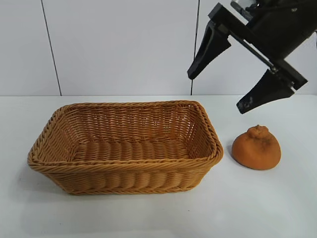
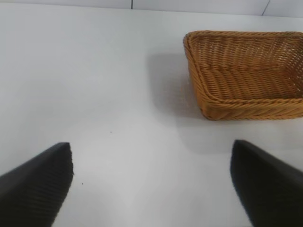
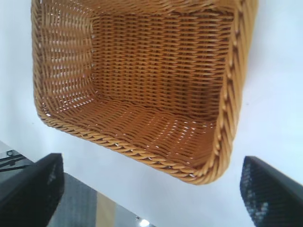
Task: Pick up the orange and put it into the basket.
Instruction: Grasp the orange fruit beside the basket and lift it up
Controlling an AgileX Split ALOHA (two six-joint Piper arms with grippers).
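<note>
- Right end effector (image 1: 246,90) hangs in the air with its two black fingers spread wide, and it holds nothing.
- Just below it, a little toward its lower finger, sits the orange (image 1: 256,147) on the white surface (image 1: 158,213), not touching the fingers.
- Beside the orange, lower than the end effector, rests the wicker basket (image 1: 126,163) with nothing in it.
- Left end effector (image 2: 151,182) is wide open too, holds nothing, and the basket lies past it.
</note>
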